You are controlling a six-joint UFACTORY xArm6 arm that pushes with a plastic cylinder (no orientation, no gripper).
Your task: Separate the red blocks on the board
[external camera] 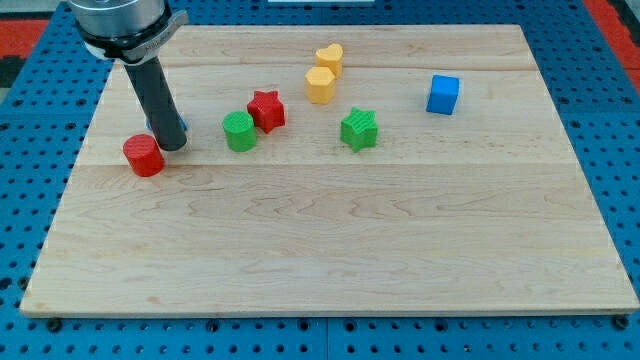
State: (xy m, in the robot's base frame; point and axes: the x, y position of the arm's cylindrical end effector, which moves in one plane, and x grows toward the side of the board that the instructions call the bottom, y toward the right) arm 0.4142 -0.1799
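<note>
A red cylinder (143, 155) lies at the board's left side. A red star (267, 110) lies further right, touching a green cylinder (239, 131) on its lower left. My tip (172, 146) rests on the board just to the right of the red cylinder, close to it or touching it. A small blue block (181, 127) shows just behind the rod, mostly hidden by it.
A green star (359, 129) lies near the board's middle top. A yellow heart (329, 58) and a yellow hexagonal block (320, 85) sit close together above it. A blue cube (443, 94) is at the upper right. The wooden board (330, 250) lies on a blue pegboard.
</note>
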